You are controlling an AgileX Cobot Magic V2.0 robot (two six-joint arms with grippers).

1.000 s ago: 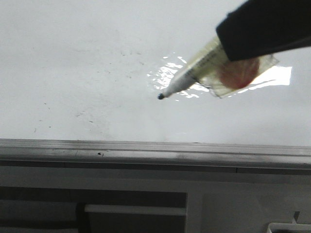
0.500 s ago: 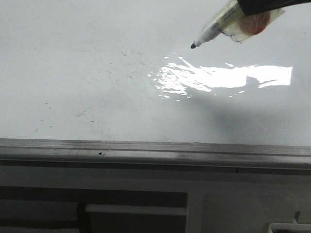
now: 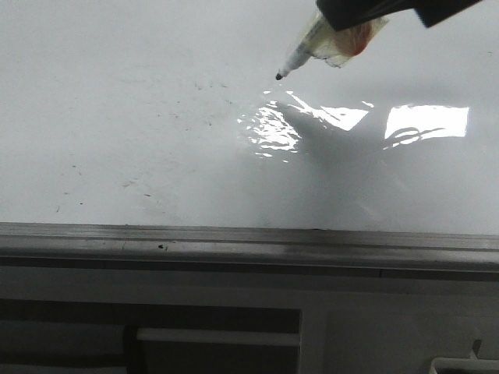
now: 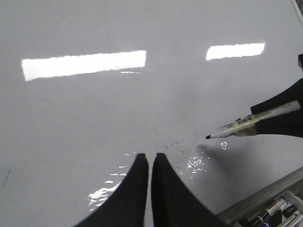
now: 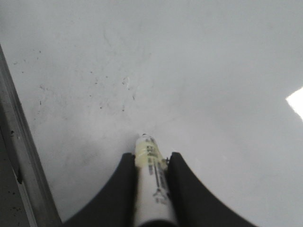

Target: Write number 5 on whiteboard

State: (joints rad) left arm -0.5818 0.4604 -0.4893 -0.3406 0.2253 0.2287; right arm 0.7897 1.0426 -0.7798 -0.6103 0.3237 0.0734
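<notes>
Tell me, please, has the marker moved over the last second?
Yes. The marker in the right gripper went from over the glare patch to farther up the whiteboard, away from its frame.

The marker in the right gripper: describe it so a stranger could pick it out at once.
Start at the big glossy whiteboard with its grey frame along the near edge. Over its far right part, the right gripper clamps a marker. It is pale-barrelled, wrapped in yellowish tape, dark tip pointing left, unlike the spare markers lying off the board.
</notes>
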